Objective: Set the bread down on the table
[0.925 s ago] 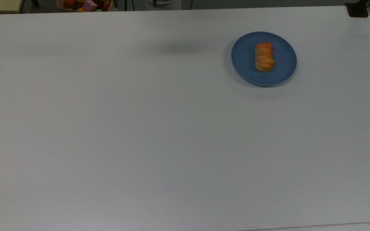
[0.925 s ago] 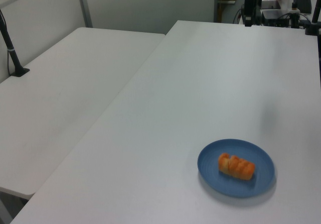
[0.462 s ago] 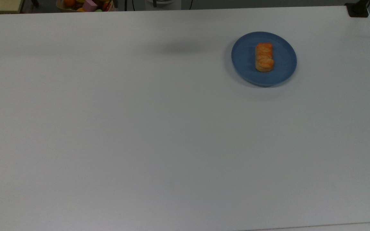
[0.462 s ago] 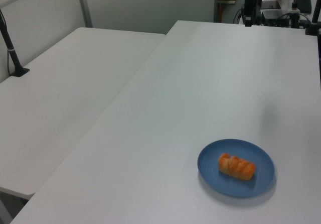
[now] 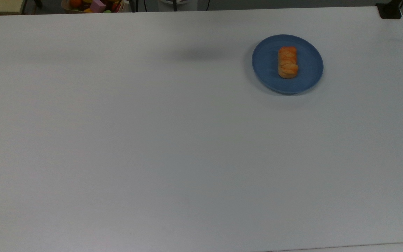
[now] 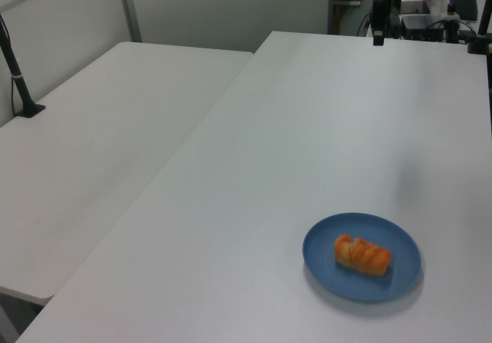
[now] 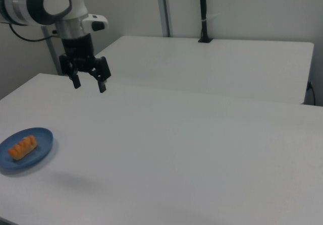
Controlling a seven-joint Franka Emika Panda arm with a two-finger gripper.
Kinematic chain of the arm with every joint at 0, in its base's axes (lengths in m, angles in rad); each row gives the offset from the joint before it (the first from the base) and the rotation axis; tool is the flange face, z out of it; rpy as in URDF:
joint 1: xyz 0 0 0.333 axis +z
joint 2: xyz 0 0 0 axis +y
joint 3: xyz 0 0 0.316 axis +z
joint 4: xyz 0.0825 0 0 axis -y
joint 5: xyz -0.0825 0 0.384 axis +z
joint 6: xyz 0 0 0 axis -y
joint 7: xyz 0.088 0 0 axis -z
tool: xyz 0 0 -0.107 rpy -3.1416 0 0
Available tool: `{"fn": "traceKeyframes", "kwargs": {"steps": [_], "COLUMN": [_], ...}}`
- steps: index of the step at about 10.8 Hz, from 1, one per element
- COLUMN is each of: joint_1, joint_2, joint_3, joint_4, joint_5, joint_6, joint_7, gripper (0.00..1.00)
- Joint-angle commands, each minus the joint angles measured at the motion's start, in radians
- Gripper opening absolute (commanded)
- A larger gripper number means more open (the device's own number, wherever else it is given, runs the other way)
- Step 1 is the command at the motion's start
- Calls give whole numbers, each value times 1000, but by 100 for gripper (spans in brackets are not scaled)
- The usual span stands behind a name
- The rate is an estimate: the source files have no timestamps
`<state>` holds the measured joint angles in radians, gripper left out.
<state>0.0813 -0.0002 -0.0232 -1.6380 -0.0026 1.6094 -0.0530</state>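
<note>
Golden-orange and glazed, the bread (image 7: 22, 147) lies on the blue plate (image 7: 44, 138) — below the claw (image 7: 89, 81) and off toward the right view's left, well apart from it. The bread looks light and soft, likely to crush, so a gentle pinch across its paler long sides seems best. The claw hangs empty, fingers spread wide, above the worktop (image 7: 192, 149). The right view shows that height — the top view gives the bread's (image 5: 288, 62) lengthwise lie on the plate.
</note>
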Motion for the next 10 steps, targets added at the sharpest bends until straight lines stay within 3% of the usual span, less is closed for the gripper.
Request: {"fn": "traceKeyframes", "kwargs": {"steps": [1, 7, 9, 10], "joint_1": [0, 2, 17, 44], "joint_2": [-14, -14, -9, -6], "joint_3": [133, 474, 557, 559], "joint_4": [-25, -118, -184, -216], "joint_5": [15, 15, 12, 12], "joint_6": [35, 136, 237, 286], "joint_7": [168, 505, 612, 643], "gripper": [100, 100, 100, 100]}}
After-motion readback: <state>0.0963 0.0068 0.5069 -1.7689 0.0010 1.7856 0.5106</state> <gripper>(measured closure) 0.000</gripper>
